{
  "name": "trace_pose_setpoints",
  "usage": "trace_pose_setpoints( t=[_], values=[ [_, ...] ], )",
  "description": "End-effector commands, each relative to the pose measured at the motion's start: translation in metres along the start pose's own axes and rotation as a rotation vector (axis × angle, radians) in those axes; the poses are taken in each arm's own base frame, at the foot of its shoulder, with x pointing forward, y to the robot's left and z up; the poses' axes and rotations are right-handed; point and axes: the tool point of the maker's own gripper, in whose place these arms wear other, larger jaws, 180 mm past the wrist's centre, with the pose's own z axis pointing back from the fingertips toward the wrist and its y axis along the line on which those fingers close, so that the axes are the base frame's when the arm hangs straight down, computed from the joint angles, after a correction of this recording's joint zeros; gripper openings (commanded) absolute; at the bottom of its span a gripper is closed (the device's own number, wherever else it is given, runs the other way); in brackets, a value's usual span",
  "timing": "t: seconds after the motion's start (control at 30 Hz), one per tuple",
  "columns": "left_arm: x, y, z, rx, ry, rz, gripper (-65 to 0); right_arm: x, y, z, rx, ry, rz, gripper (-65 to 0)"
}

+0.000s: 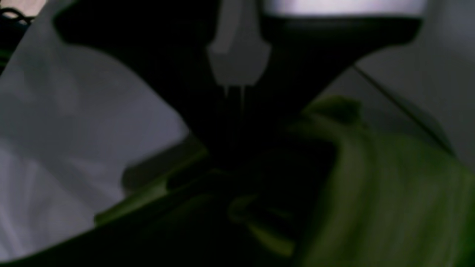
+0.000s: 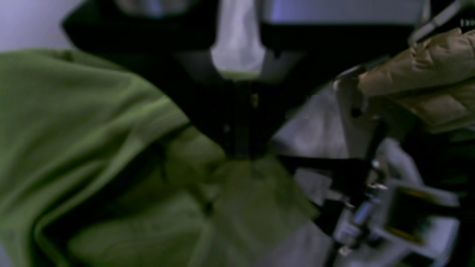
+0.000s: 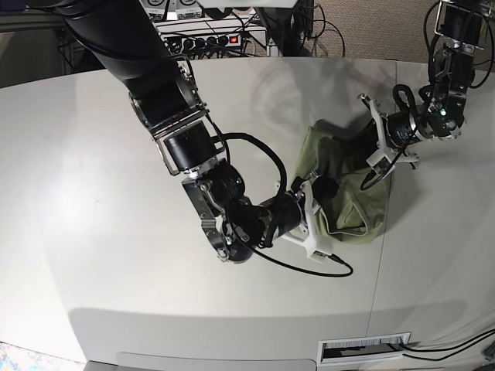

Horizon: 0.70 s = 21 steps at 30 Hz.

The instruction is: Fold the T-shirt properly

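Note:
The olive-green T-shirt (image 3: 352, 210) is held up, bunched, between my grippers over the white table (image 3: 108, 232), right of centre. My right gripper (image 3: 319, 188) reaches in from the T-shirt's left side. In the right wrist view it (image 2: 243, 152) is shut on a fold of the T-shirt (image 2: 74, 122). My left gripper (image 3: 371, 158) is at the T-shirt's upper right edge. In the dark, blurred left wrist view its jaws (image 1: 233, 155) meet over the green cloth (image 1: 389, 193), pinching it. The white tag does not show.
A black cable (image 3: 309, 267) loops onto the table under the right-wrist arm. A power strip and cables (image 3: 216, 37) lie past the far edge. A table seam (image 3: 379, 270) runs below the shirt. A tan padded thing (image 2: 419, 74) shows in the right wrist view.

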Motion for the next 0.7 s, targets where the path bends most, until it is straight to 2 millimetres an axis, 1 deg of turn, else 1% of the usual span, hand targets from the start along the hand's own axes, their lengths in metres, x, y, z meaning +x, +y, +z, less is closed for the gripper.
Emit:
trace_pose_setpoints(
  t=[0.0, 0.1, 0.2, 0.3, 0.33, 0.4, 0.53, 0.67],
  values=[
    [-0.03, 0.009, 0.005, 0.038, 0.154, -0.056, -65.0, 0.033, 0.005, 0.014, -0.006, -0.083, 0.056, -65.0],
    [-0.042, 0.015, 0.012, 0.054, 0.225, -0.069, -65.0, 0.048, -0.003, 0.026, -0.068, -0.147, 0.082, -65.0],
    [-0.05, 0.032, 0.025, 0.119, 0.293, -0.068, -65.0, 0.059, -0.021, 0.038, -0.15, -0.216, 0.083, -65.0],
    [-0.046, 0.054, 0.041, 0.212, 0.312, -0.072, -65.0, 0.065, -0.044, 0.051, -0.269, -0.263, 0.101, -65.0],
    [-0.043, 0.061, 0.046, 0.238, 0.312, -0.08, -65.0, 0.066, -0.05, 0.054, -0.3, -0.269, 0.109, -65.0],
    [-0.034, 0.07, 0.056, 0.279, 0.304, -0.106, -65.0, 0.064, -0.055, 0.055, -0.331, -0.255, 0.122, -65.0],
    [-0.006, 0.085, 0.075, 0.378, 0.272, -0.175, -65.0, 0.063, -0.055, 0.052, -0.34, -0.239, 0.137, -65.0],
    [0.019, 0.093, 0.087, 0.479, 0.247, -0.264, -65.0, 0.063, -0.053, 0.049, -0.339, -0.233, 0.149, -65.0]
  ],
)
